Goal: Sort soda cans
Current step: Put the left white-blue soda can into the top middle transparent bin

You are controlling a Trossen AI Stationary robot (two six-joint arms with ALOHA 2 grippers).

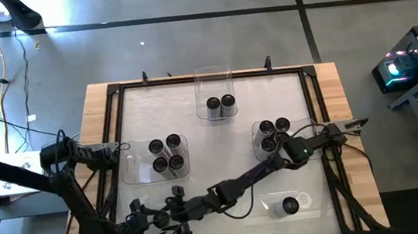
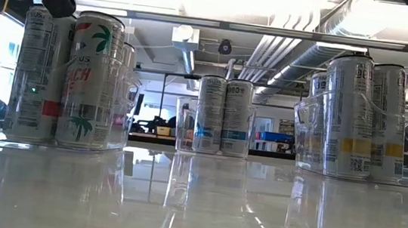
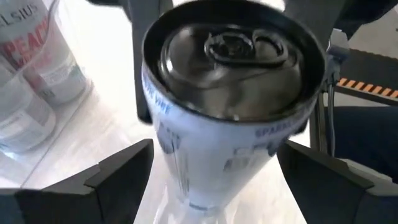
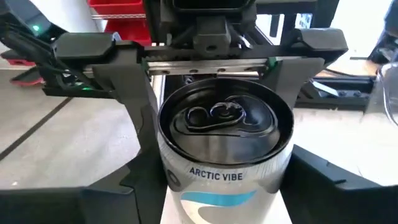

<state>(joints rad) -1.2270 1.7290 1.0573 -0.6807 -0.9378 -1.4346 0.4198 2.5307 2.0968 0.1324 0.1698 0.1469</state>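
Note:
A soda can (image 3: 230,124) with a white side, printed ARCTIC VIBE (image 4: 216,176), stands upright between both grippers near the table's near edge, left of centre. My left gripper (image 3: 214,162) comes at it from the left, and my right gripper (image 4: 227,180) reaches across from the right; only the right is shut on it. In the high view the two grippers (image 1: 174,212) cover the can. Whether its base touches the table does not show. Other soda cans (image 1: 166,155) stand in clear trays. My left gripper is open around the can's side wall (image 3: 163,155), with the can between its two fingers, below the rim. It comes slanting down from the table's left side. The can stands upright, top up. My right gripper has its fingers (image 3: 140,68) on two opposite sides of the can, just under the rim (image 4: 273,163). It comes nearly level from the table's right side, facing the left gripper.
A clear tray (image 1: 130,168) at mid left holds several cans. A far tray (image 1: 212,76) holds two, a tray (image 1: 257,127) at mid right holds several, and a near-right tray (image 1: 269,204) holds one. A dark frame (image 1: 118,142) rims the white table top.

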